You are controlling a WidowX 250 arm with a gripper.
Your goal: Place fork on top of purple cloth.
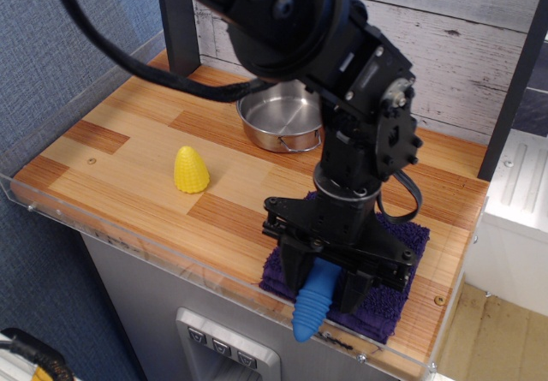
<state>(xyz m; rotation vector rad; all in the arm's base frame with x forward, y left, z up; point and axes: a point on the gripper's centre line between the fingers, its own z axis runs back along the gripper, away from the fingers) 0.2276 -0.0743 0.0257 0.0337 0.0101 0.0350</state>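
Note:
My gripper (329, 285) is open around the fork (312, 306), letting go of the upper part of its ribbed bright-blue handle. The handle hangs down and forward past the front edge of the purple cloth (390, 292); the tines are hidden inside the gripper. The gripper sits low over the cloth's front half, and the arm covers most of the cloth, so only its left front corner and right side show. I cannot tell whether the fork touches the cloth.
A steel pan (278, 120) stands at the back of the wooden counter (128, 150), behind the arm. A yellow toy corn cone (191, 169) stands to the left. A clear plastic rim (111, 231) runs along the counter's front and left edges.

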